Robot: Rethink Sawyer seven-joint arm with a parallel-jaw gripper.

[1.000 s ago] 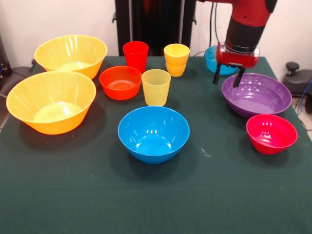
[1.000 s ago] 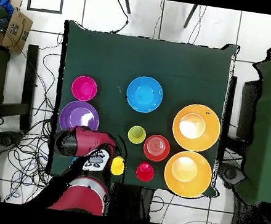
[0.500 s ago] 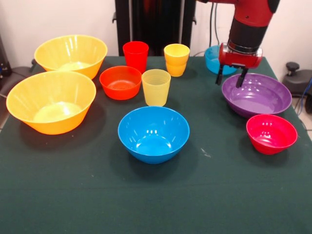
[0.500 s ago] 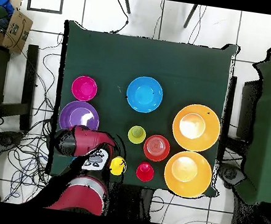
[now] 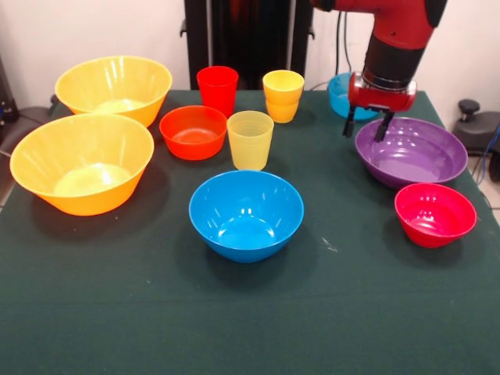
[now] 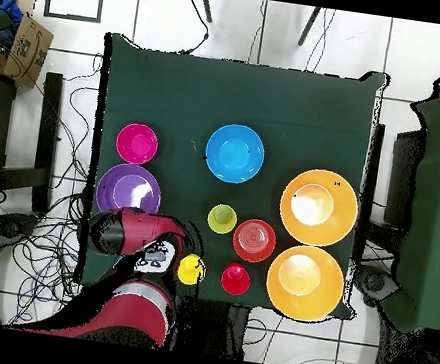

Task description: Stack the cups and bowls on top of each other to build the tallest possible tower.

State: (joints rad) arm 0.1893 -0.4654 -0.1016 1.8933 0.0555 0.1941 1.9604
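Front view: gripper hanging empty, fingers spread apart, just above purple bowl's far rim; light-blue bowl sitting behind.

I can read no text, label, brand, number or sign in either view. My cups and bowls are plain coloured plastic with no markings, my red and black arm shows no readable lettering, and the dark green tablecloth is unprinted. The cardboard box beside the table in the overhead view carries nothing legible.
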